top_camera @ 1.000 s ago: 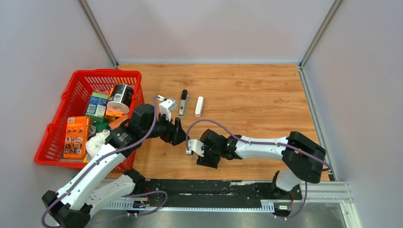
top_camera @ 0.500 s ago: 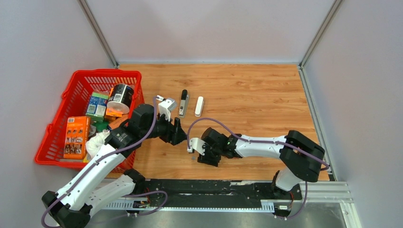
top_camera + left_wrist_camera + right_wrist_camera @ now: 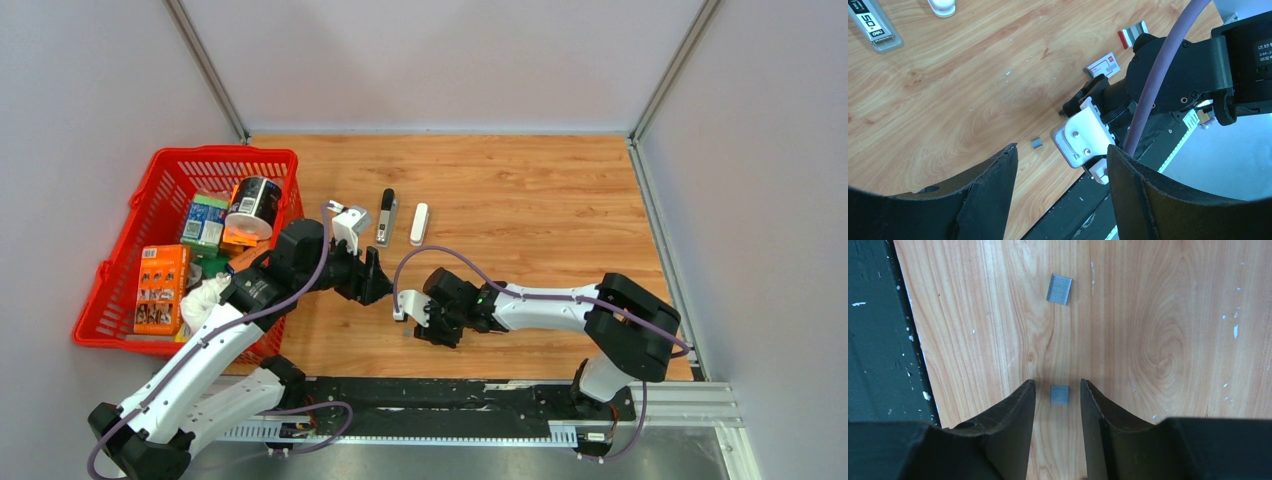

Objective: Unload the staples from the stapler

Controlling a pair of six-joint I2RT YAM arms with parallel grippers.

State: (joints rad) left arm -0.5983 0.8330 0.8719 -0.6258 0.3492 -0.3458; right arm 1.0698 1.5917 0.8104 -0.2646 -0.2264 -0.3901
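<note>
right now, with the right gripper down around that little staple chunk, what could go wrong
The staple chunk lies flat and thin between the open fingers of the right gripper, so a pinch could slip off it or break it up. The second chunk lies loose farther ahead and could get knocked. The left gripper hangs open close to the right arm; they might bump.

"50" on stapler's grey piece (image 3: 874, 27); "DM-J" on right arm label (image 3: 1262, 50)
</note>
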